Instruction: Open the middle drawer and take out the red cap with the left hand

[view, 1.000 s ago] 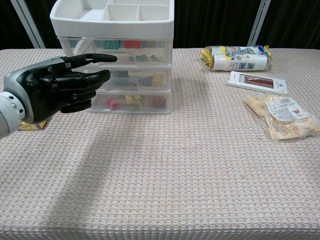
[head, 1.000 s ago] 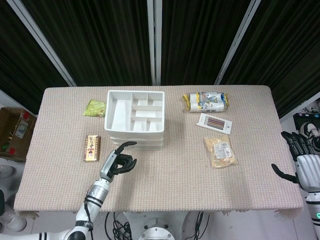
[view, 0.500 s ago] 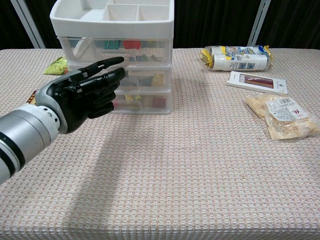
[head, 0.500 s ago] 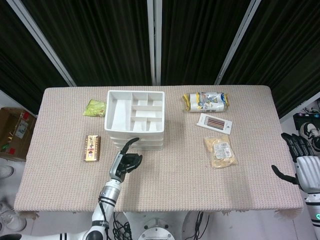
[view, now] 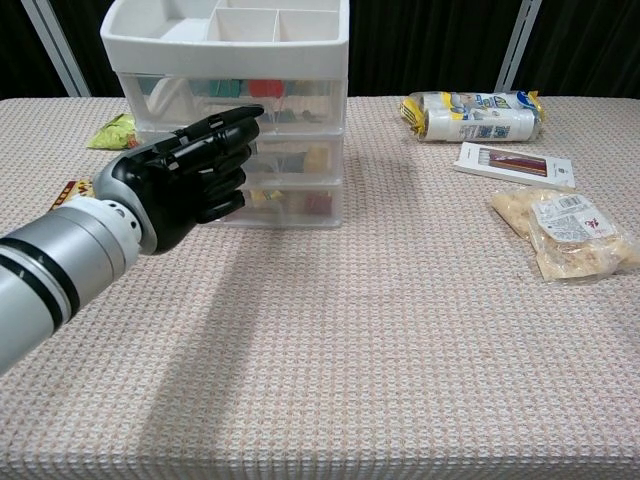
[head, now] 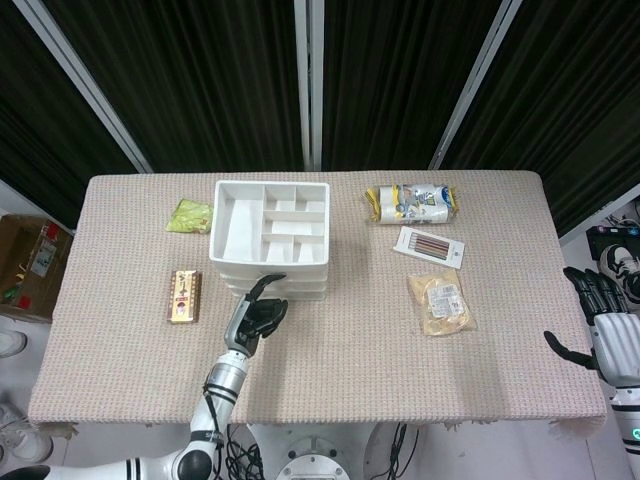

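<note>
The white drawer unit [head: 270, 225] [view: 232, 60] stands at the table's back left, with three clear drawers, all closed, under a top tray. My left hand [head: 256, 314] [view: 195, 180] hovers right in front of it, fingers curled, one finger stretched out to the drawer fronts. It holds nothing and hides the left half of the middle drawer [view: 295, 160]. Red bits show through the top and bottom drawers. I cannot pick out a red cap. My right hand [head: 600, 318] hangs off the table's right edge, fingers apart and empty.
A green packet [head: 188, 215] and a gold bar [head: 184, 296] lie left of the drawers. To the right lie a wrapped roll pack [head: 412, 203], a pencil box [head: 429, 245] and a snack bag [head: 440, 303].
My left hand has moved forward and to the right, from beside the drawer unit's left corner to right in front of the drawers. The right hand has stayed put.
</note>
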Motion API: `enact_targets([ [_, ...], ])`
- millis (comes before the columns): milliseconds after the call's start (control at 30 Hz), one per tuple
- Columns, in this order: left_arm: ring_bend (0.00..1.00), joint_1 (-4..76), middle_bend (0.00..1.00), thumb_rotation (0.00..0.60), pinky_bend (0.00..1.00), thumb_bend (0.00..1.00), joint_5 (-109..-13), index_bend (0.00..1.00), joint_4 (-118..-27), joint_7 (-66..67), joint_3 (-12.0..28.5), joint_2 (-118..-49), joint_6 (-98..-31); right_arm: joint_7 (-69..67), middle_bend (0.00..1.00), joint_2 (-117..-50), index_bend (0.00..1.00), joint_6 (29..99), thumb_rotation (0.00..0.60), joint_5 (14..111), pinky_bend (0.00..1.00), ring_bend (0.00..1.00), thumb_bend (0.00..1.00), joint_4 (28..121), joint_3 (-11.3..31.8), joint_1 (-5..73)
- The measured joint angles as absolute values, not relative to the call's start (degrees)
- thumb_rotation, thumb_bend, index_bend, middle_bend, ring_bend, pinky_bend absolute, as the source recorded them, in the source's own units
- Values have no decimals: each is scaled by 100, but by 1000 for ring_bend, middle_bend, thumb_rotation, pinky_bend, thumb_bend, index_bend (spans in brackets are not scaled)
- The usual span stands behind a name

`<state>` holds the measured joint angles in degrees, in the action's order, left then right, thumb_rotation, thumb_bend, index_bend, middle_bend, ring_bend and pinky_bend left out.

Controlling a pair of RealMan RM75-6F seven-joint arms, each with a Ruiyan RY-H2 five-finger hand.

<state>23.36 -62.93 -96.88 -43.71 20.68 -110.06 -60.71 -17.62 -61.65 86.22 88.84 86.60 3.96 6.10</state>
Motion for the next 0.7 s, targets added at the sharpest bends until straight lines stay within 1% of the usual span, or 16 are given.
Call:
enact_targets([
  [200, 925, 2372, 871, 600, 1000, 482, -6377, 400, -9520, -4810, 2200, -11055, -5882, -1787, 84, -6189, 0, 8597, 600, 8858, 42, 0, 173, 8628, 391, 603],
  [367, 925, 2412, 871, 600, 1000, 514, -6346, 469, -9455, -4909, 2271, -11059, -5753, -1815, 84, -6193, 0, 8611, 600, 8851, 42, 0, 174, 8598, 390, 588],
  [467, 926, 2389, 871, 600, 1000, 520, -6344, 495, -9467, -4923, 2231, -11042, -5739, -1832, 84, -6190, 0, 8626, 600, 8854, 42, 0, 173, 8586, 390, 576],
  [700, 925, 2249, 871, 600, 1000, 524, -6423, 514, -9571, -4978, 2059, -10986, -5794, -1841, 84, -6212, 0, 8608, 600, 8876, 42, 0, 173, 8567, 379, 583],
])
